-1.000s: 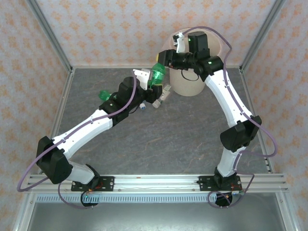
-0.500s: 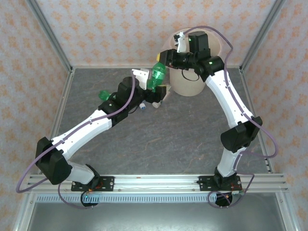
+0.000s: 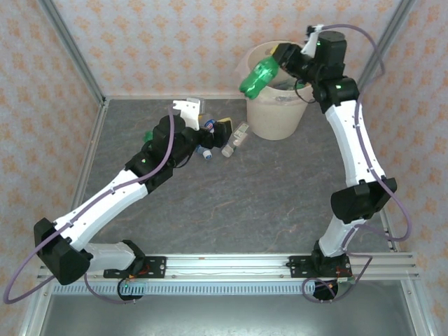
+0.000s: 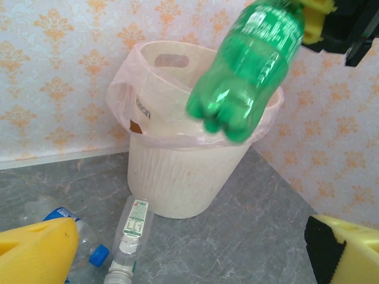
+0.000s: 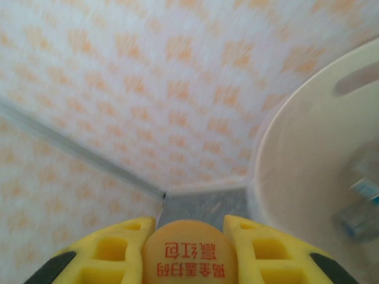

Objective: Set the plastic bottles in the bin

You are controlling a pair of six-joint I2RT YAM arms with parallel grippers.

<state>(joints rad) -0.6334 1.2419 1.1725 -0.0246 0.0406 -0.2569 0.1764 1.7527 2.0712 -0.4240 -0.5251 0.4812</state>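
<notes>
Green bottle (image 3: 260, 75) held over the bin's edge, not yet let go.

The right gripper (image 3: 285, 57) is clamped on this bottle at the neck. Its yellow cap (image 5: 185, 255) sits between the yellow pads (image 5: 112, 260), and the body slants down and away from the jaws. The bin (image 3: 280, 119) is beneath the gripper, but the bottle's base hangs at the lined rim, not squarely over the mouth. To do this well, I judge the gripper should first carry the base past the rim and over the hollow. Releasing here risks the base clipping the edge or snagging the thin liner, so the bottle tumbles out. The left gripper (image 4: 189, 260) stands wide and empty. Just below and ahead of it, a clear bottle (image 4: 131, 234) and a blue-capped one (image 4: 89, 251) lie on the table, ready for the next pick.
</notes>
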